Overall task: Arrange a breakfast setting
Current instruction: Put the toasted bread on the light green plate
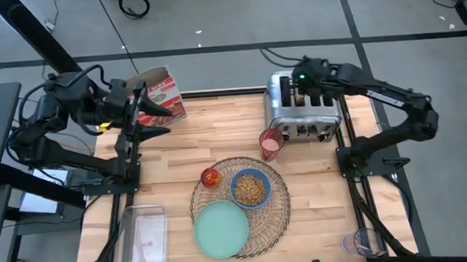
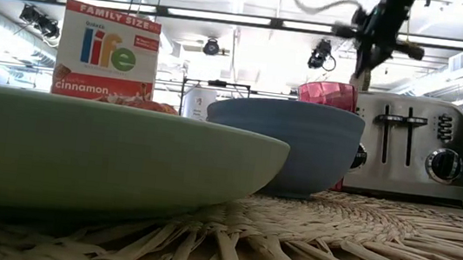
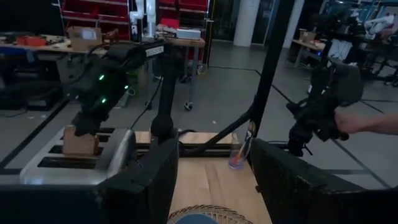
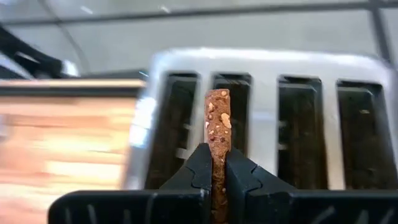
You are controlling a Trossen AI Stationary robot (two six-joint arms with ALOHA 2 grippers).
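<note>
My right gripper (image 1: 300, 97) is shut on a toast slice (image 4: 217, 118) over the chrome toaster (image 1: 304, 110) at the table's far right. The toast also shows in the left wrist view (image 3: 81, 140). The straw placemat (image 1: 239, 200) carries the mint-green plate (image 1: 221, 228) and the blue bowl (image 1: 251, 187), which holds cereal. The red apple (image 1: 210, 177) lies at the mat's left rim. The pink cup (image 1: 271, 142) stands in front of the toaster. My left gripper (image 1: 147, 120) is open and empty at the far left, beside a cereal box (image 1: 162, 95). My right gripper pinches the toast slice's two flat faces (image 4: 217, 163) between its two fingers, at the upper part of the slice. The fingers point down from above (image 2: 366, 58). The slice stands upright on edge over a toaster slot (image 4: 231, 124). I cannot tell whether its lower end is clear of the slot.
A clear plastic bin (image 1: 143, 238) sits at the near left. A clear cup (image 1: 362, 241) stands at the near right corner, with an orange handle showing in it (image 3: 247, 134). A person's hand (image 3: 367, 123) shows beyond the table's right side. Bare wood lies between mat and cereal box.
</note>
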